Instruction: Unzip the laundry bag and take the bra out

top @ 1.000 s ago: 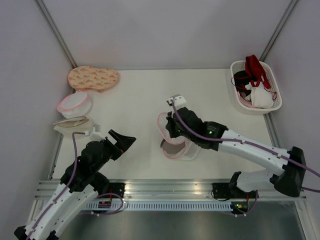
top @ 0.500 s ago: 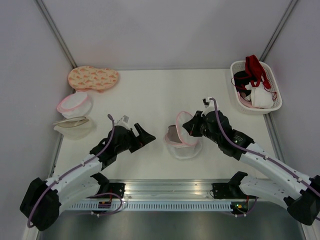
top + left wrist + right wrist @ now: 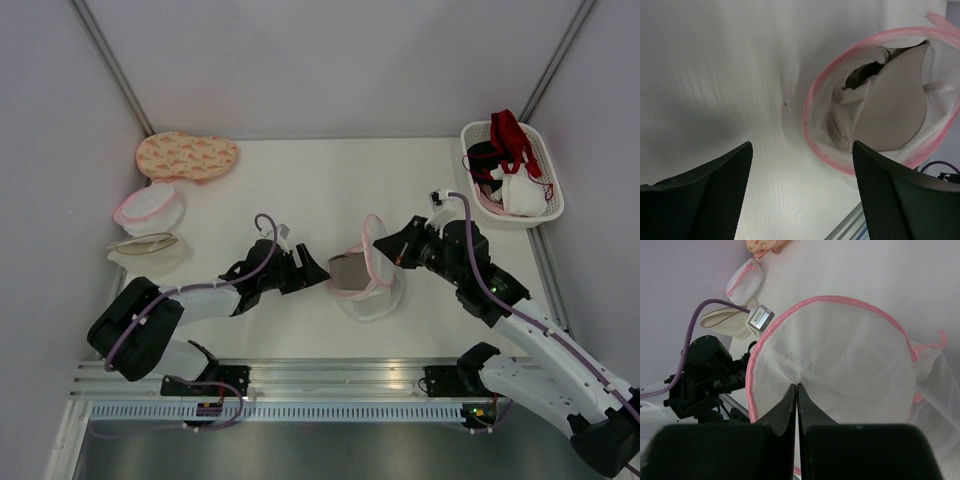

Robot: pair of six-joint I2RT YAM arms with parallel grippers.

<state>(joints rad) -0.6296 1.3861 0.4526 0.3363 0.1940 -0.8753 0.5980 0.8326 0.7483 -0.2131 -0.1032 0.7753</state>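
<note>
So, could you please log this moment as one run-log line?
laundry bag: unzipped, held open | right hand: shut on bag mesh | left hand: open, facing opening | bra: inside bag

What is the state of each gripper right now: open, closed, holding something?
Left gripper: open, holding nothing, facing the bra.
Right gripper: closed on the mesh flap of the laundry bag.

The bra [image 3: 895, 105] (bar one cup) sits hidden.
</note>
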